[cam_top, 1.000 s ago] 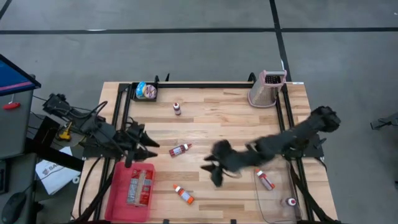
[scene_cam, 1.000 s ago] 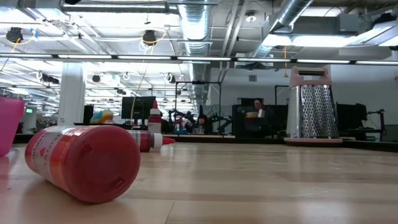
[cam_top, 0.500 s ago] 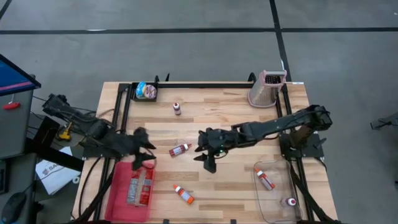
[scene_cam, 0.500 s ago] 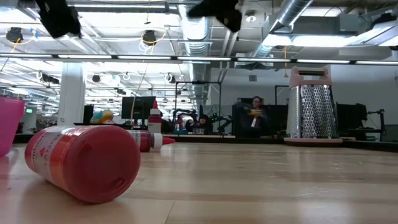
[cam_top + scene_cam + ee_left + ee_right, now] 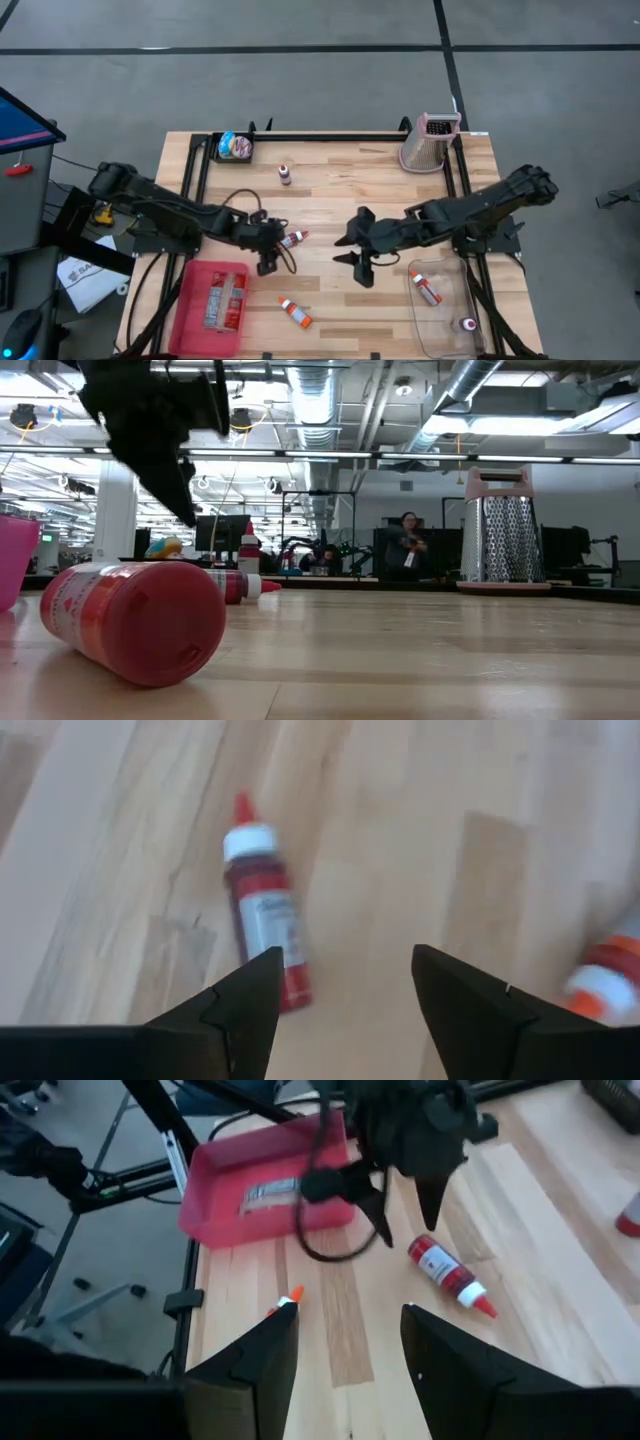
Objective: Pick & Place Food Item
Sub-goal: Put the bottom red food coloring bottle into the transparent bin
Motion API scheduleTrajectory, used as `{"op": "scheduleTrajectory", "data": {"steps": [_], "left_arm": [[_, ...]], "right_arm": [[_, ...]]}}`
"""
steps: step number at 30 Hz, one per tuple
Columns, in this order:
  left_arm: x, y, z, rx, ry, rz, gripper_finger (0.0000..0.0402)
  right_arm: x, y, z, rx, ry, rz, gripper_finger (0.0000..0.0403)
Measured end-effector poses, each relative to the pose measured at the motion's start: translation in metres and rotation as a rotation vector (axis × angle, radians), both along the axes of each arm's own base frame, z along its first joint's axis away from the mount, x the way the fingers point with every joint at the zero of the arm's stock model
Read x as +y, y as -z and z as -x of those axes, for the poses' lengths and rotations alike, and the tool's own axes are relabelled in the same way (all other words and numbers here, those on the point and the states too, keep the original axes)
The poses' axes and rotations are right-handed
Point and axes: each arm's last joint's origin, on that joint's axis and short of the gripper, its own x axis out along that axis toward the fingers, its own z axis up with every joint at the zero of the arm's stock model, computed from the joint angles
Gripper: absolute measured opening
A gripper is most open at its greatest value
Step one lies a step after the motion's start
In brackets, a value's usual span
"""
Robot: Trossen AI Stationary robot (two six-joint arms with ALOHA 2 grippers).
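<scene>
High view: left gripper (image 5: 272, 252) now over red bottle (image 5: 290, 240), both jaws released, right gripper (image 5: 352, 250) back

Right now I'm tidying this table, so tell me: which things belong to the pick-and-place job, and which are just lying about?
Job: left hand, open over the red bottle; right hand, open, mid-table; orange-capped bottle; clear tray; pink bin.
Probably lying about: grater; black container at the far edge.

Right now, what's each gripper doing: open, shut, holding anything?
Left gripper: open, empty, above the red bottle.
Right gripper: open, empty, over the table.
</scene>
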Motion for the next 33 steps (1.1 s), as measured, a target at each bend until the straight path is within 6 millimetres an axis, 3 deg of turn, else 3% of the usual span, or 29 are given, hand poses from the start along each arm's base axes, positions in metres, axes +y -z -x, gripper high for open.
{"op": "scheduleTrajectory", "data": {"steps": [4, 14, 21, 28, 33], "left_arm": [[0.006, 0.017, -0.005, 0.074, -0.076, -0.016, 0.0217], [0.007, 0.048, -0.011, 0.127, -0.083, -0.080, 0.0217], [0.011, 0.059, -0.016, 0.160, -0.065, -0.077, 0.0161], [0.010, 0.056, -0.019, 0.111, -0.055, -0.052, 0.0131], [0.008, 0.028, -0.020, -0.042, -0.002, 0.028, 0.0131]], "right_arm": [[0.002, -0.004, 0.007, -0.008, 0.046, -0.010, 0.0170], [0.009, -0.005, 0.009, -0.024, 0.096, -0.035, 0.0170], [0.014, -0.007, 0.010, -0.059, 0.139, -0.058, 0.0170], [0.022, -0.008, 0.014, -0.080, 0.174, -0.073, 0.0170], [0.027, -0.007, 0.017, -0.066, 0.200, -0.116, 0.0170]]}}
